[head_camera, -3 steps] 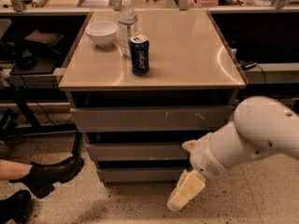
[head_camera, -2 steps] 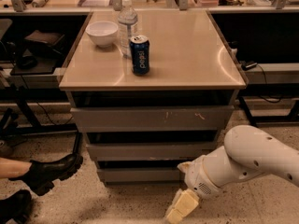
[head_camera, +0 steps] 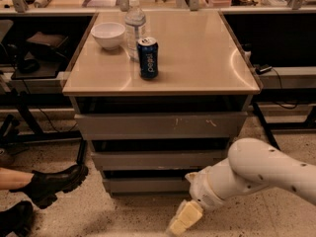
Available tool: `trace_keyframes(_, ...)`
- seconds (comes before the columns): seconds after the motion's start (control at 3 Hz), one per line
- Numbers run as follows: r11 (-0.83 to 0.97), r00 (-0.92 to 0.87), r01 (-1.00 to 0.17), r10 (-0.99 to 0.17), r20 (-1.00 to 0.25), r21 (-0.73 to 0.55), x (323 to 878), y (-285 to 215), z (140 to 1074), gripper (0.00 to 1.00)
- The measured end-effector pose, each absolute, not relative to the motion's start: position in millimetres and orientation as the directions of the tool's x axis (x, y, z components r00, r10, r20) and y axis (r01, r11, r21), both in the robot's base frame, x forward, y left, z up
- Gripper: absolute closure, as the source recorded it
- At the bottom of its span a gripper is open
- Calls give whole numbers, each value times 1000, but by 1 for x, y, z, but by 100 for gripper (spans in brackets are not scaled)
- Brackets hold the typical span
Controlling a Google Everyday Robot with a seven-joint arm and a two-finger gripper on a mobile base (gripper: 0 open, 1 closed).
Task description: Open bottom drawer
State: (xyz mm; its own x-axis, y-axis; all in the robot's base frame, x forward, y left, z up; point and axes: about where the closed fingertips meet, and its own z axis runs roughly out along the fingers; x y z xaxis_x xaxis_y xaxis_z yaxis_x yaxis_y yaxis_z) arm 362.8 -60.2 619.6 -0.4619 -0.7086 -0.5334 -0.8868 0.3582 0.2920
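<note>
The bottom drawer (head_camera: 143, 184) is the lowest and narrowest grey front of the cabinet, plain and closed, just above the floor. Above it are the mid-sized grey front (head_camera: 158, 160) and the widest front with pale scratches (head_camera: 160, 126). My gripper (head_camera: 182, 219) is cream coloured. It hangs low near the floor, in front of and slightly below the right part of the bottom drawer front, apart from it. My white arm (head_camera: 256, 177) comes in from the right and covers the right end of the bottom drawer.
On the cabinet's tan top (head_camera: 197, 58) stand a white bowl (head_camera: 108, 34), a clear water bottle (head_camera: 135, 26) and a blue can (head_camera: 147, 57). A person's black boots (head_camera: 54, 181) rest on the speckled floor at the left. Dark shelving and cables flank the cabinet.
My arm has dropped lower and shifted left, bringing the gripper down toward the floor in front of the bottom drawer. The drawers have not moved.
</note>
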Motion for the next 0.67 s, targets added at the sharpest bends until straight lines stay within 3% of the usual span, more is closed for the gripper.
trace_keyframes(0.33,391,-461,-887,-761,-457,245,373,-44,562,0)
trace_keyframes(0.67,432,-436,-896,-811,-389,104,400,-56,529,0)
